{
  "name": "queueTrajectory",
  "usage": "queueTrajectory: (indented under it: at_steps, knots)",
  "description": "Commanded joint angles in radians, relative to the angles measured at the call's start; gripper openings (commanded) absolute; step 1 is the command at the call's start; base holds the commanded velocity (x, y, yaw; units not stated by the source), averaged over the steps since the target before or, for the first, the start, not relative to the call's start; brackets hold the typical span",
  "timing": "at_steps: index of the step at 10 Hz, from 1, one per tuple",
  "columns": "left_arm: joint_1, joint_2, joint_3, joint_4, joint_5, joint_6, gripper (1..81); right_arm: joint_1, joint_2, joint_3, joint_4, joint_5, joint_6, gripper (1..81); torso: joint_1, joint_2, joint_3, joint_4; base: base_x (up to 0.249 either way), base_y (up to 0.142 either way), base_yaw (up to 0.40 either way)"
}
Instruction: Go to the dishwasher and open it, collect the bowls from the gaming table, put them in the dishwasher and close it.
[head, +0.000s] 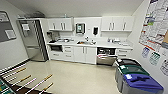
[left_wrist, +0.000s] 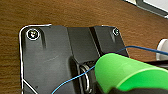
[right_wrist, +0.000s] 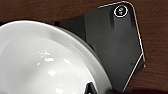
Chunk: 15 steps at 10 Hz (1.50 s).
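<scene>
Nearest in the head view, at seven o'clock, foosball rods (head: 27, 83) are cut off by the edge; bins (head: 136, 77) stand at four o'clock on the pale glossy floor (head: 80, 75). Farther, just right of center, the dishwasher (head: 106, 56) gapes under the counter (head: 100, 45), its dark inside blurred. The left wrist view shows a green bowl (left_wrist: 125, 72) close over brown wood, the right a white bowl (right_wrist: 42, 62); whether either gripper grips them, I cannot tell.

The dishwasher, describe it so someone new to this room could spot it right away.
Look at the white kitchen counter along the far wall. Under its right end sits the dishwasher, left of the row of bins. Unlike the white cabinet doors beside it, its steel door hangs open on a dark inside.
</scene>
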Motion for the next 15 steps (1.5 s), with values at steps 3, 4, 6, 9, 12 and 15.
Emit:
queueTrajectory:
  at_steps: [3, 4, 6, 9, 12, 15]
  knots:
    - [-0.052, -0.015, 0.011, 0.012, 0.026, 0.003, 1.0, 0.051, 0.022, 0.020, -0.013, -0.011, -0.004, 1.0, 0.000, 0.000, 0.000, 0.000, 0.154, -0.073, 0.000]
    - [-0.052, -0.015, 0.011, 0.012, 0.026, 0.003, 1.0, 0.051, 0.022, 0.020, -0.013, -0.011, -0.004, 1.0, 0.000, 0.000, 0.000, 0.000, 0.139, -0.071, 0.000]
    - [-0.052, -0.016, 0.011, 0.012, 0.026, 0.003, 1.0, 0.052, 0.022, 0.020, -0.013, -0.011, -0.004, 1.0, 0.000, 0.000, 0.000, 0.000, 0.129, 0.000, 0.000]
    - [-0.052, -0.016, 0.011, 0.012, 0.026, 0.003, 1.0, 0.051, 0.022, 0.020, -0.013, -0.011, -0.004, 1.0, 0.000, 0.000, 0.000, 0.000, 0.121, 0.000, 0.000]
    - [-0.052, -0.016, 0.011, 0.012, 0.026, 0.003, 1.0, 0.049, 0.022, 0.020, -0.013, -0.011, -0.004, 1.0, 0.000, 0.000, 0.000, 0.000, 0.121, 0.000, 0.000]
    - [-0.052, -0.016, 0.011, 0.012, 0.026, 0.003, 1.0, 0.051, 0.023, 0.020, -0.013, -0.011, -0.004, 1.0, 0.000, 0.000, 0.000, 0.000, 0.121, 0.000, 0.000]
